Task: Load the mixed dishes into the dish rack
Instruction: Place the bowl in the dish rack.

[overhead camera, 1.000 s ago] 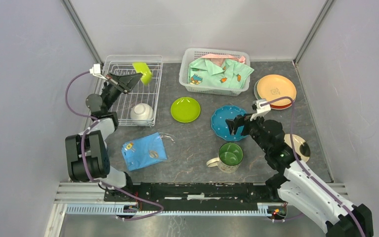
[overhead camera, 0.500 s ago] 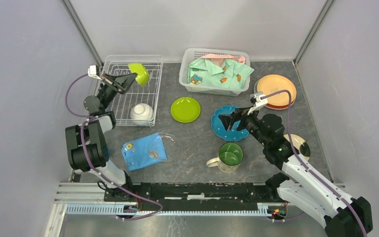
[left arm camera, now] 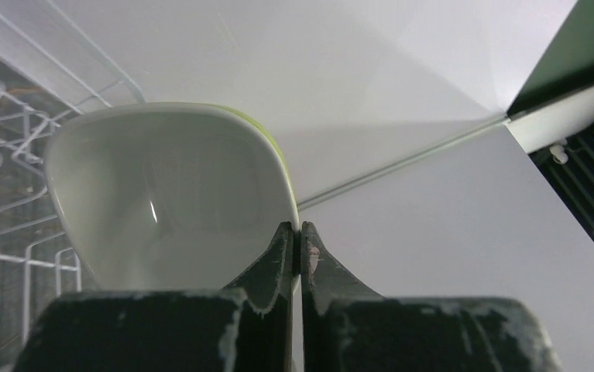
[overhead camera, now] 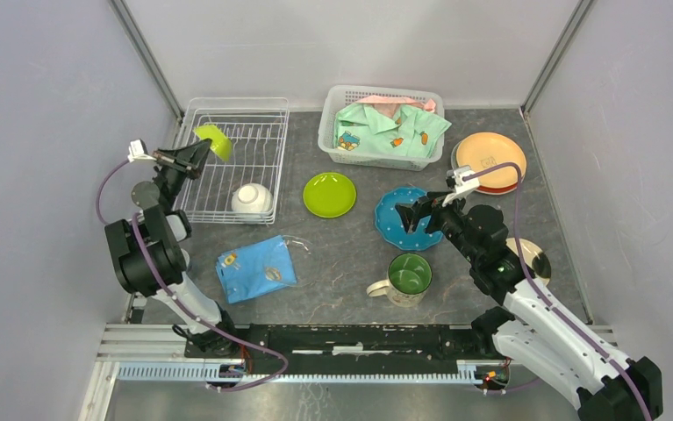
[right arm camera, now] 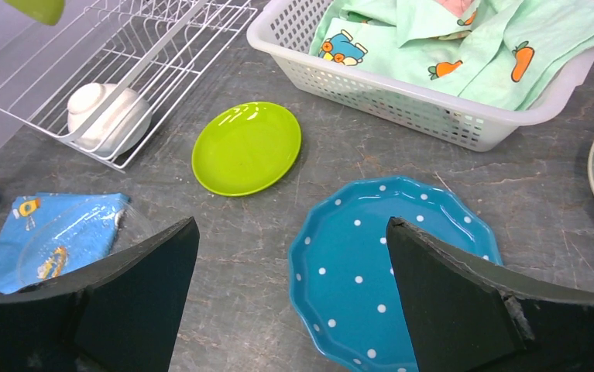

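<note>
Left gripper [left arm camera: 300, 232] is clamped on the rim of the green-backed bowl [left arm camera: 169, 194], held apparently over the dish rack [overhead camera: 262, 153] left rail, to be shifted inboard and lowered between tines before release; right gripper [right arm camera: 290, 225] is held agape, empty.

Lime bowl [overhead camera: 214, 140] over rack [overhead camera: 258, 149], white bowl [overhead camera: 251, 198] inside

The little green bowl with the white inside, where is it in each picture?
Top external: the small lime-green bowl with a white inside hangs upper left, over the left side of the white wire dish rack.
Left wrist: big, left of centre, rim pinched by the left fingers.
Right wrist: a green sliver in the top-left corner.
Shared landmark: the rack.
</note>
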